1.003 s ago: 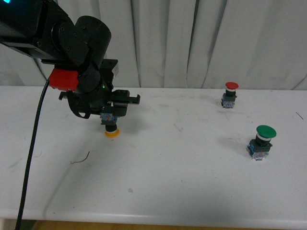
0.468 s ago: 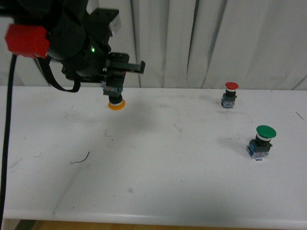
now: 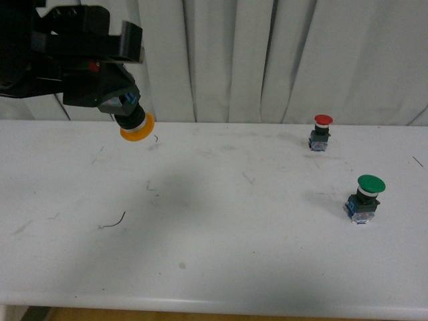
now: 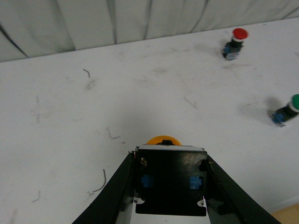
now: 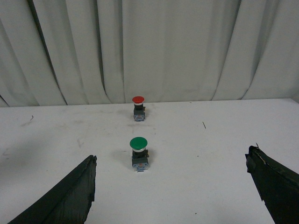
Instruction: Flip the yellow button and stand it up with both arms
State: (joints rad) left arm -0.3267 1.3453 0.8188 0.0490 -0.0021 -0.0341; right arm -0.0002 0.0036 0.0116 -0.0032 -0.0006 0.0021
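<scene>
Above the table (image 3: 267, 234), the left gripper (image 3: 119, 100) pinches the yellow button (image 3: 136, 127); pass it slowly to the wide-open right gripper (image 5: 170, 158).

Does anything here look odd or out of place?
Yes. The yellow button hangs in the air upside down, cap pointing down, clamped in the left gripper. The red button and green button stand cap-up on the table. A stray wire scrap lies there too.
</scene>
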